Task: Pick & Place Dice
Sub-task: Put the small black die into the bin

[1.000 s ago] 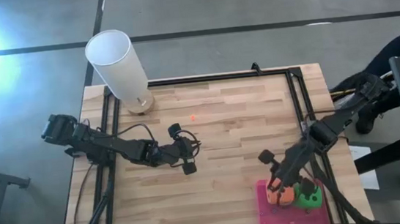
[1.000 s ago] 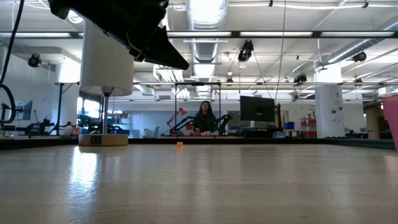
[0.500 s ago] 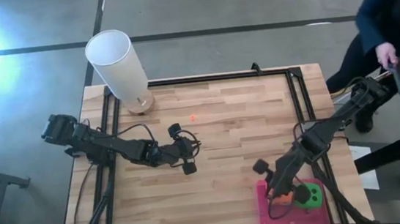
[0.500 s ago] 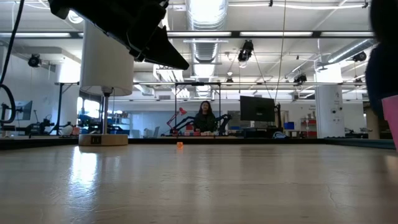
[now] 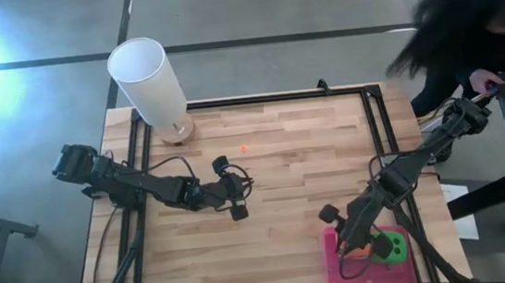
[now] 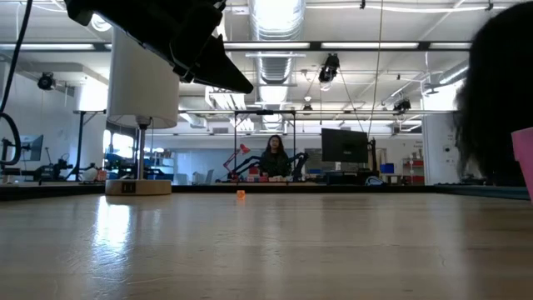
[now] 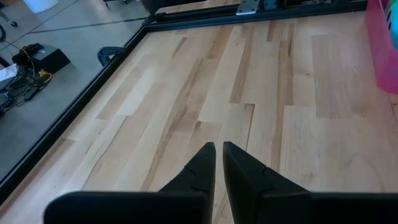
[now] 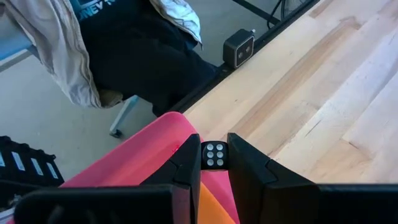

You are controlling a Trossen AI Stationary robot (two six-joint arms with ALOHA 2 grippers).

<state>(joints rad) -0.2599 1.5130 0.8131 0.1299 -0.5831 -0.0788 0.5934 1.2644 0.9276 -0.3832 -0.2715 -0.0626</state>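
From above, the wooden table carries a tall white cylinder at its far left corner and a pink bin at its near right corner. The right gripper hangs over the bin's left part, with an orange die just under its tip and a bright green die touching that one on the right; whether the fingers clamp anything cannot be told from here. The left gripper waits over bare wood left of centre, well apart from the bin. A person leans in at the far right edge of the table.

At table height, the white cylinder stands at the left behind a dark arm, a sliver of the pink bin shows at the right edge, and a seated person is far back in the room.

The left wrist shows the left gripper with its fingers drawn nearly together on nothing, above bare planks – the pink bin lies well ahead.

The right wrist shows the right gripper clamped on a small dark cube face with pale pips, held between the two fingers over the pink bin, an orange die just below it
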